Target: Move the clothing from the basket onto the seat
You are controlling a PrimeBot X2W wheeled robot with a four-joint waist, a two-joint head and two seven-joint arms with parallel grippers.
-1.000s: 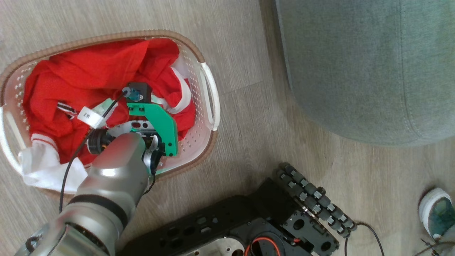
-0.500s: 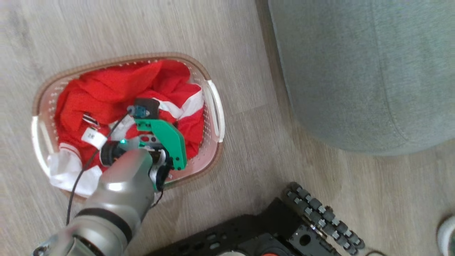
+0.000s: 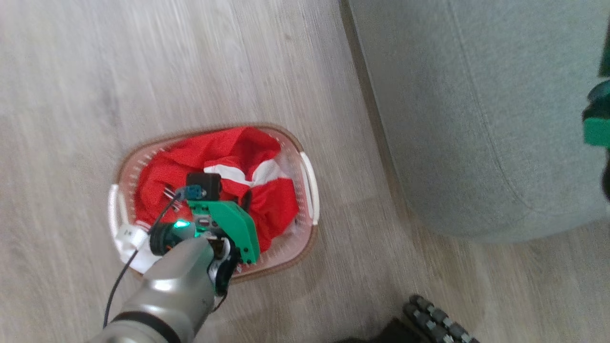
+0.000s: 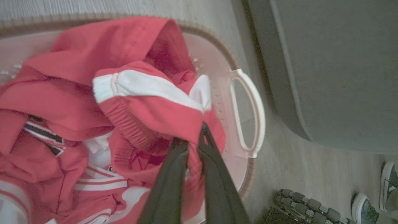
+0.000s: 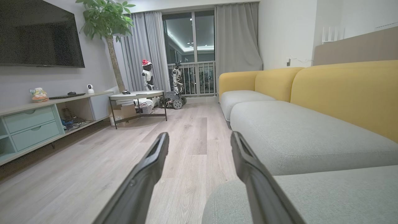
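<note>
The task is barely begun; all the red clothing (image 3: 224, 152) that can be seen lies heaped in the basket (image 3: 310, 186), which stands on the wooden floor (image 3: 143, 71) near the seat (image 3: 452, 119) but apart from it; nothing red lies on the part of the seat in view. The left pincer (image 4: 192, 135) reaches into the heap, its dark fingers pressed together on a fold of red fabric just below a white band, so one piece looks gripped but not yet clear of the basket. The right pincer (image 5: 199, 135) is spread and empty, held over the seat's edge. What remains, by my reading, is nearly everything: lifting this piece out, carrying it across to the seat, then the rest.
</note>
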